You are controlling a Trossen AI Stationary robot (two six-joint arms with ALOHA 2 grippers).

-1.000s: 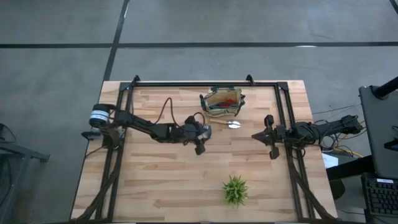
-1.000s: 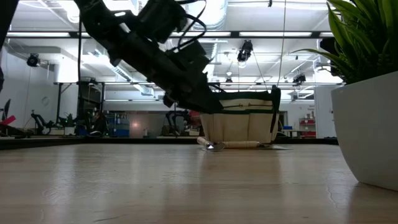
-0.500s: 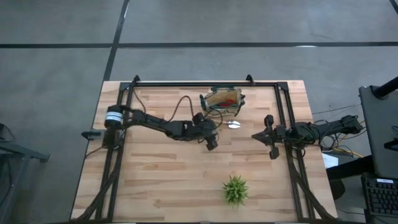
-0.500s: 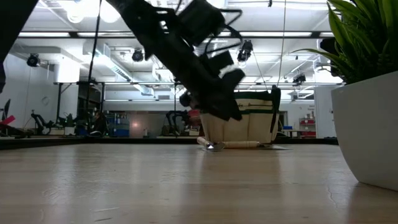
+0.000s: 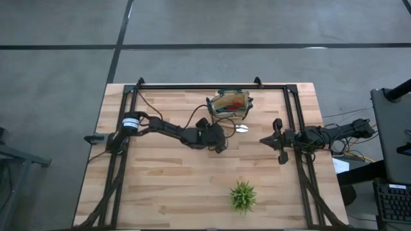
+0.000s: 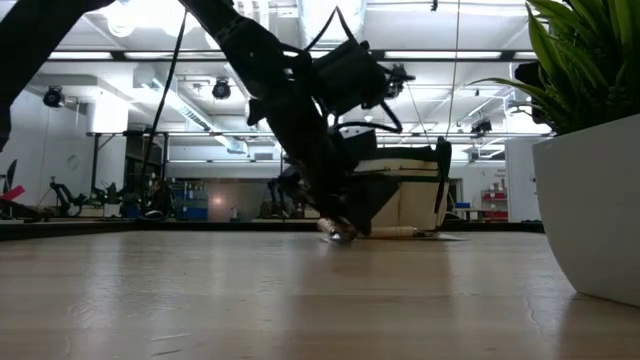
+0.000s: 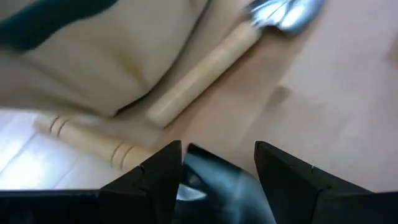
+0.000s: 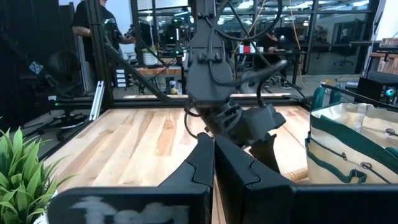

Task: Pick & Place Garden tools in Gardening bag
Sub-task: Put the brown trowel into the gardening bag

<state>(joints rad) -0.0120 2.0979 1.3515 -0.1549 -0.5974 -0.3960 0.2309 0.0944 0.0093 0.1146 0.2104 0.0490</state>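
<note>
Left pincer point(image 7: 214, 168) just beside trowel point(image 7: 205, 62).

Overhead, table-level, two wrist views.

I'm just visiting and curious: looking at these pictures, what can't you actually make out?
- High view: the tools inside the boxy tan fabric bag with green trim are too small to name.
- Low view: the left hand hides much of that bag.
- Left wrist view: two wooden-handled tools beside the bag are blurred.
- Right wrist view: the right hand blocks the table behind it.
</note>
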